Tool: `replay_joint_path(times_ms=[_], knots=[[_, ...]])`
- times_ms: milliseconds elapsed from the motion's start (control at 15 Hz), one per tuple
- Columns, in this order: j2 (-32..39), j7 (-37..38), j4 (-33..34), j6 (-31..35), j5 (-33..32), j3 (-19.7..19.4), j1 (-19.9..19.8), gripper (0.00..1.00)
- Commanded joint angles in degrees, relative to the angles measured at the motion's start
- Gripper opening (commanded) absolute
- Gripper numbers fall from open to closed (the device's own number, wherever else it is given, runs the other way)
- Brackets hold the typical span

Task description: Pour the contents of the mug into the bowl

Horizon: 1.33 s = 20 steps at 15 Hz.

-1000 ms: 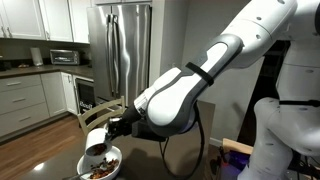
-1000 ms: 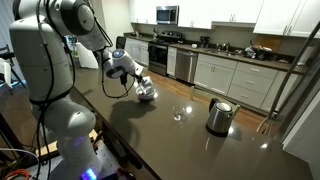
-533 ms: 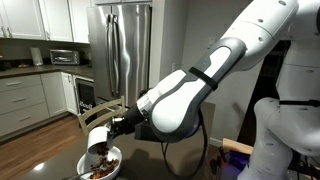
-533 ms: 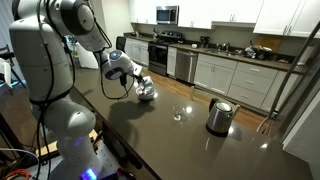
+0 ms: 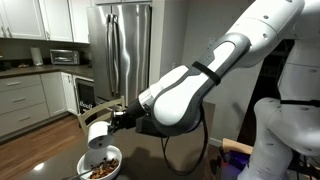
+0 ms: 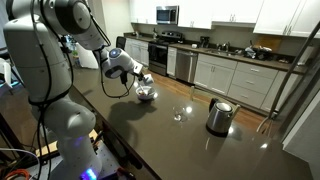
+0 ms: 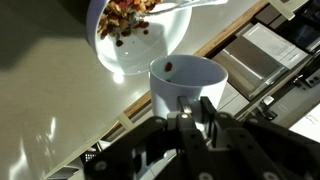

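Just above the bowl [image 5: 101, 168], which sits on the counter [image 6: 200, 150] with brownish bits of food inside, the white mug [image 5: 98, 131] hangs tipped in the hand [image 5: 113, 124], whose fingers are closed tight on the mug's handle. Seen from the wrist, one brown bit [image 7: 170, 68] lies inside the mug, whose mouth is just beside the bowl's rim. Right of the bowl in an exterior view stands a clear glass [image 6: 179, 113], well apart, and farther right a steel kettle [image 6: 219, 116].
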Motion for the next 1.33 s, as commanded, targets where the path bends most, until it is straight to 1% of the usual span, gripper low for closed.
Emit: replay_joint_path(times_ms=[0,133,267,533,600,1000,1267], knots=[[-2.5,-2.3,-0.8,0.0,2.0,0.1,0.2,0.06],[-2.2,-1.9,-0.7,0.0,1.9,0.2,0.1,0.06],[-1.3,-0.1,-0.6,0.3,1.4,0.6,0.5,0.06],[-2.6,2.0,-0.5,-3.2,1.0,0.6,0.1,0.06],[-3.0,4.3,-0.9,-4.1,-1.2,0.5,-0.2,0.06],[-5.6,9.1,-0.3,-10.3,-0.6,0.1,-0.6,0.06],[-6.0,10.7,-0.6,-9.9,-0.5,-0.5,-1.0,0.06]])
